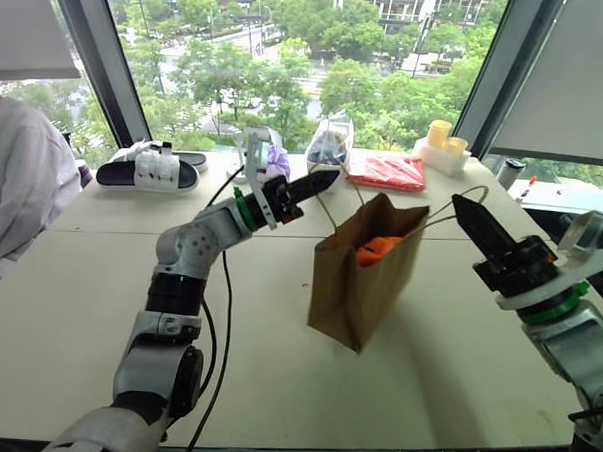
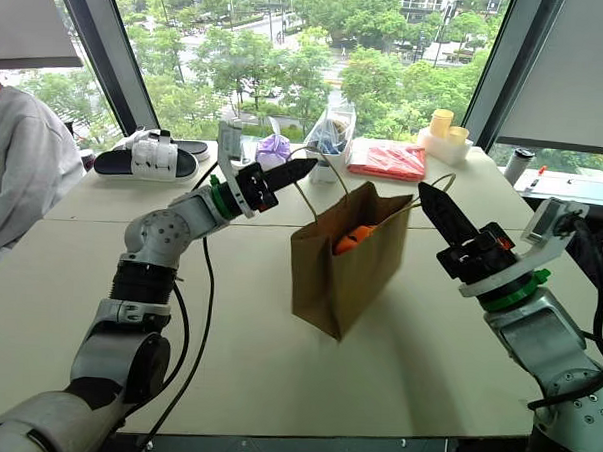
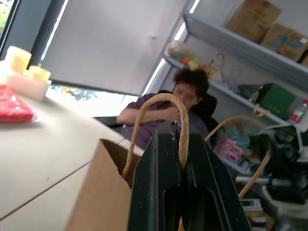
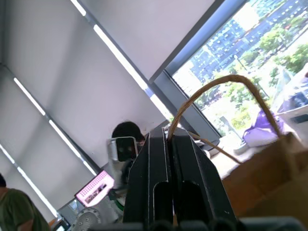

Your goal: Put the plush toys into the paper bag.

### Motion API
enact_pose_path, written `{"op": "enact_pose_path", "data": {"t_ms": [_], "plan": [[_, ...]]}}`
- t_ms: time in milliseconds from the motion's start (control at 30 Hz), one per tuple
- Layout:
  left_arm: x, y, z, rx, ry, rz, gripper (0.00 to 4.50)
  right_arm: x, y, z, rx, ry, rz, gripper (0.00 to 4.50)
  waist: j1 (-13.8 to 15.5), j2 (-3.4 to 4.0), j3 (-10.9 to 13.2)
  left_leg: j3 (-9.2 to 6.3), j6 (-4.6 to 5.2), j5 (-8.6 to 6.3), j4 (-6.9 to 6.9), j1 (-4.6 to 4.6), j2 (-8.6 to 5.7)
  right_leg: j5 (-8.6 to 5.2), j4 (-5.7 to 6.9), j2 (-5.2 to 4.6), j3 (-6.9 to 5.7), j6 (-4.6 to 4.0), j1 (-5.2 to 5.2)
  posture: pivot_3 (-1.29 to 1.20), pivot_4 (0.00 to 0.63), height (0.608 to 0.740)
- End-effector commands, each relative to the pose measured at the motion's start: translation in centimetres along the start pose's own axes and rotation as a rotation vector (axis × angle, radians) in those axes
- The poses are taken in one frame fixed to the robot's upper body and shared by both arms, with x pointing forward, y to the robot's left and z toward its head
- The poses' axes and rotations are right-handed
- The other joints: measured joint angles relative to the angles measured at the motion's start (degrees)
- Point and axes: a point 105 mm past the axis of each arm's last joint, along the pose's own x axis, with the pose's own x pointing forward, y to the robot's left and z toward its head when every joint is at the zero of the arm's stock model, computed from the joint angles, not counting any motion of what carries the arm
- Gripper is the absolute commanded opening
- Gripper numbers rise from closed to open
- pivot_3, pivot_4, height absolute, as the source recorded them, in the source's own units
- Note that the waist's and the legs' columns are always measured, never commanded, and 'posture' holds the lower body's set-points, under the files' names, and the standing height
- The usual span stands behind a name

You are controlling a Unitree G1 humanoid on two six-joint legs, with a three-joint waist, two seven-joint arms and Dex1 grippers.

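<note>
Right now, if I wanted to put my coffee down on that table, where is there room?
The near half of the table, in front of the paper bag, is bare. The far edge by the window is crowded: sandals, purple pouch, clear plastic bag, red packet.

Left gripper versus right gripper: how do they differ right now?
The left gripper reaches in from the bag's left side, its arm stretched across the table; the right gripper comes from the opposite side, forearm raised. Each grips a different handle. Shared: both are shut on a cord handle of the paper bag.
</note>
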Motion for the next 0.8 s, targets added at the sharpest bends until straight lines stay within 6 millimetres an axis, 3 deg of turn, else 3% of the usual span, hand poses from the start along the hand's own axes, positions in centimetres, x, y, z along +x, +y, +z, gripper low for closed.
{"op": "enact_pose_path", "data": {"t_ms": [33,167,233,333,500,600,800], "plan": [[0.4,0.1,-0.4,0.051,0.016,-0.003,0.00,0.3,0.6,0.1,-0.021,0.003,0.019,0.03,0.1,-0.04,0.0,0.00,0.00,0.00,0.01,-0.05,-0.01,0.00,-0.01,-0.01,0.00,0.00,-0.04,0.00,0.150,0.740],[0.5,0.2,-0.8,0.031,0.006,-0.003,0.00,0.0,-0.2,-2.0,-0.037,0.097,-0.018,0.03,0.2,-0.06,0.0,0.00,0.00,0.00,0.00,-0.04,-0.01,0.00,-0.02,-0.03,0.01,0.00,-0.04,0.00,0.150,0.740],[0.5,0.1,-0.8,0.022,-0.003,-0.005,0.56,-0.2,-0.5,-2.1,-0.031,0.091,-0.035,0.57,0.1,-0.05,0.0,0.00,0.01,0.00,0.00,-0.02,0.00,0.00,-0.01,-0.02,0.01,0.00,-0.04,0.00,0.150,0.740],[0.4,-0.1,-0.9,0.001,-0.014,-0.018,1.83,-0.7,-0.7,-2.4,-0.031,0.095,-0.044,1.85,0.0,-0.05,0.0,0.01,0.01,0.00,0.01,-0.02,0.00,0.00,0.01,-0.02,0.01,0.00,-0.04,0.00,0.150,0.740],[0.0,-0.3,-0.1,0.004,-0.053,-0.025,4.38,-2.6,-0.6,-2.7,-0.043,0.128,-0.074,4.45,0.1,-0.05,0.0,0.01,0.01,-0.01,0.00,-0.01,0.01,0.00,0.01,-0.02,0.01,0.00,-0.04,0.00,0.150,0.740],[-0.8,-0.4,0.4,0.000,-0.065,-0.035,4.38,-4.1,-0.1,-2.6,-0.035,0.134,-0.077,4.45,0.2,-0.07,0.0,0.00,0.01,-0.01,0.00,-0.03,0.01,0.00,0.00,-0.02,0.01,0.00,-0.04,0.00,0.150,0.740],[-4.5,-1.4,0.5,-0.037,-0.041,-0.066,4.38,-6.8,0.6,-2.8,-0.013,0.150,-0.111,4.45,-0.2,-0.05,0.0,0.02,0.03,-0.02,-0.01,0.06,0.05,0.00,0.02,-0.01,0.03,0.00,0.02,0.00,0.150,0.740]]}}
